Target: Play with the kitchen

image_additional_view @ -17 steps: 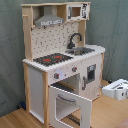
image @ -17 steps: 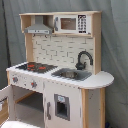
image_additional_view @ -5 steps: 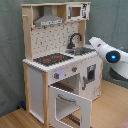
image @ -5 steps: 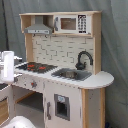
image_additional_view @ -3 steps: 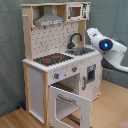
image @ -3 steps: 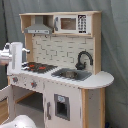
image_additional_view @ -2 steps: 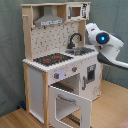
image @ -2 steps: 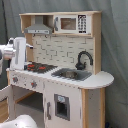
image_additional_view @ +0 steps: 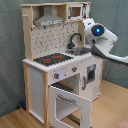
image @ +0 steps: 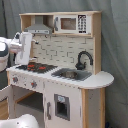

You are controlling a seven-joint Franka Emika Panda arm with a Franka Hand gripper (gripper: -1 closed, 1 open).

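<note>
Jaws: they stand fully open and hold nothing; the arm's end (image: 24,47) shows as a white block beside the kitchen (image: 57,75), level with the gap between hood (image: 39,29) and stovetop (image: 34,66). In the second exterior view the arm (image_additional_view: 100,40) reaches in from the side of the kitchen where the sink (image_additional_view: 80,50) and faucet (image_additional_view: 75,39) are, its blue-lit joint just above the sink end.

The kitchen stands upright on a wood floor (image_additional_view: 112,107) against a grey curtain (image: 115,55). Its oven door (image_additional_view: 70,106) below the stovetop hangs open, swung out sideways; the smaller door (image: 61,106) under the sink looks shut. Nothing on the kitchen appears touched by the arm at this moment, so the play seems barely begun: knobs (image: 22,81), burners, faucet and doors all remain to be handled, by my reading.

The open oven door juts out in front of the kitchen and could block a low approach. The hood overhang crowds the space above the stovetop.
</note>
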